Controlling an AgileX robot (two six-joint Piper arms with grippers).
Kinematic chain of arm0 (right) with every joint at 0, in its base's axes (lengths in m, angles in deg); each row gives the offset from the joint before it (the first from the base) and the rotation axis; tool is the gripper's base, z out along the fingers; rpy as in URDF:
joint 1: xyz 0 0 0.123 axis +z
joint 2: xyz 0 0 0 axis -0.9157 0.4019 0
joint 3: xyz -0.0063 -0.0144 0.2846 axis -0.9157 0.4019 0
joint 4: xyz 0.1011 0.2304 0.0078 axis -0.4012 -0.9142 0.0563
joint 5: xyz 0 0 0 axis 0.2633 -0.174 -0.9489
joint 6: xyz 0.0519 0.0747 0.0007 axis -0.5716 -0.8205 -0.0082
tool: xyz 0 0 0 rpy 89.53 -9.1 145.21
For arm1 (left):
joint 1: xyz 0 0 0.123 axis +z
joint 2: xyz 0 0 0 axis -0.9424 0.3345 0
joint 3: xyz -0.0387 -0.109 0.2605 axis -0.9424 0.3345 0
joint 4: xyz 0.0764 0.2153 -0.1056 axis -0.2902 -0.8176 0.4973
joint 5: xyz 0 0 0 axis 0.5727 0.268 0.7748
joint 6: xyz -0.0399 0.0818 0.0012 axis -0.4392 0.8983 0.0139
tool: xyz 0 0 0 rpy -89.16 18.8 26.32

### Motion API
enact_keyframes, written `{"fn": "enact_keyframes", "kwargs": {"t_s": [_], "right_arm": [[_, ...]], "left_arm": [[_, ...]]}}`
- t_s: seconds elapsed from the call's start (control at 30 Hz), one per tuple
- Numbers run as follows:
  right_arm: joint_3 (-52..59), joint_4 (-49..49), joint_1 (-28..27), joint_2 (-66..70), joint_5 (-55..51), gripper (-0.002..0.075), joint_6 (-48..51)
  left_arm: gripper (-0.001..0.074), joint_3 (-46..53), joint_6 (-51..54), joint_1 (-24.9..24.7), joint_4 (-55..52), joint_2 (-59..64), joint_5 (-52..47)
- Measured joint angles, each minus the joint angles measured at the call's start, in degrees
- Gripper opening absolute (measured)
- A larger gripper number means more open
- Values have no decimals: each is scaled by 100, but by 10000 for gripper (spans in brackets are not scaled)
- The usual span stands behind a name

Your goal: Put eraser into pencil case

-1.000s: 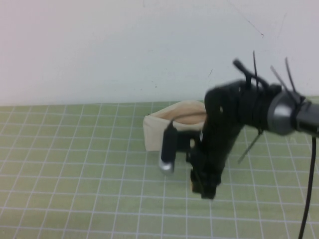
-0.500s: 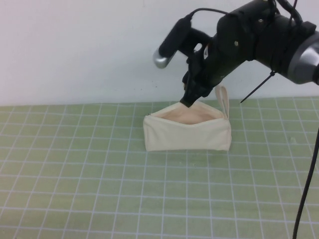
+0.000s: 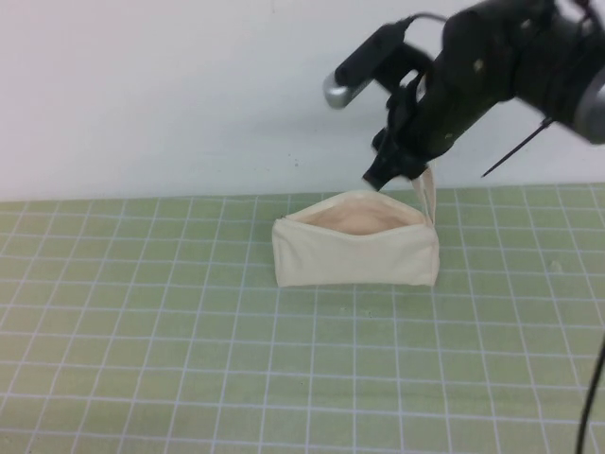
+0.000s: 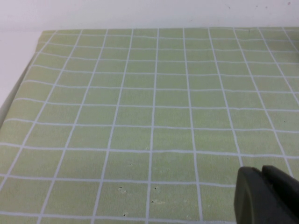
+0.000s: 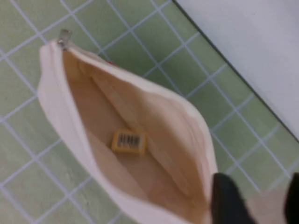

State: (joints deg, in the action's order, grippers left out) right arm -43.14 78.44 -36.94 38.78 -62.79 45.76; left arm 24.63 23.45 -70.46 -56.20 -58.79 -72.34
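There, down in the open pouch, sits the eraser [image 5: 128, 141]: a tiny tan-yellow block with a pale label and dark barcode-like stripes on its upturned face, lying flat on the peach lining near the bottom fold of the pencil case [image 3: 355, 251]. The case is a cream-white fabric pouch, boxy, standing on its base with the mouth gaping wide and the lining showing; the wrist camera picks out a small metal zip pull [image 5: 64, 37] at one end of the mouth, and from the high camera a little loop strap [image 3: 427, 194] sticks up at the case's 3 o'clock end. The pouch stands on the green cutting mat [image 3: 142, 331] with its white grid, toward the mat's 12 o'clock edge, close to the white wall [image 3: 170, 95]. Above the strap end hangs the right gripper [image 3: 383, 175], its dark tip just over the rim at about 1 o'clock from the pouch's middle; two dark fingers [image 5: 229, 200] show with a clear gap between them, parted and holding nothing. The left gripper [image 4: 268, 196] hovers low over bare mat, well apart from the pouch; how far it is open, I cannot tell.
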Motion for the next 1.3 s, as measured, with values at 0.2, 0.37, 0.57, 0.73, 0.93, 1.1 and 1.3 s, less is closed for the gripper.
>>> {"fn": "enact_keyframes", "kwargs": {"t_s": [0.2,0.37,0.57,0.73,0.93,1.1,1.3], "right_arm": [[10,89,0,-1089,-741,36,14],[-1,196,0,-2166,-1154,8,14],[967,196,0,-3623,-821,6,-88],[3092,-39,0,-4932,111,4,-265],[5880,-760,0,-6463,1679,3,-292],[7457,-937,0,-7322,2612,3,-297],[8436,-962,0,-7750,2851,2,-306]], "left_arm": [[-1,0,0,0,0,0,0],[-1,0,0,0,0,0,0],[-1,0,0,0,0,0,0],[-1,0,0,0,0,0,0],[-1,0,0,0,0,0,0],[-1,0,0,0,0,0,0],[-1,0,0,0,0,0,0]]}}
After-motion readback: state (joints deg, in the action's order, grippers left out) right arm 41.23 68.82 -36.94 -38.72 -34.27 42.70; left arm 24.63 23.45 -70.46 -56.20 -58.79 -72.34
